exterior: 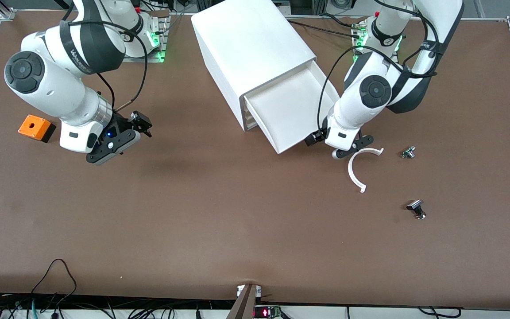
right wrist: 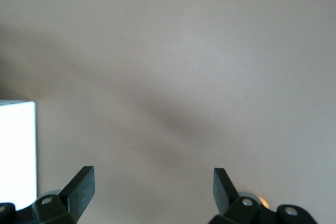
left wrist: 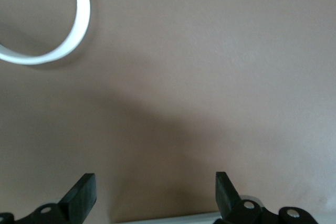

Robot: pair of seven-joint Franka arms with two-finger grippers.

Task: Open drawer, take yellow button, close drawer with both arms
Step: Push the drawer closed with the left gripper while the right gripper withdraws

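Nearest the front camera, toward the left arm's end of the table, lies a small black-and-silver part on the brown surface. Farther from the camera is a white curved strip, an open arc lying flat, and beside it, nearer the table's end, a second small silver part.

The left gripper hangs well above the table at the upper end of that arc, just beside the pulled-out drawer's front corner. In the left wrist view its fingers stand wide apart with nothing between them, only bare table below and a piece of the white strip farther off.

The drawer is drawn well out of the white cabinet, topmost in the stack, and what shows of its white tray looks bare; the part under the left arm is hidden, and no orange-capped button can be made out anywhere in these views.

Toward the right arm's end, the right gripper hovers over open table, fingers spread wide and holding nothing; a white edge, probably the cabinet, sits at the side of its wrist view. An orange box with a hole rests beside that arm, near the table's end.
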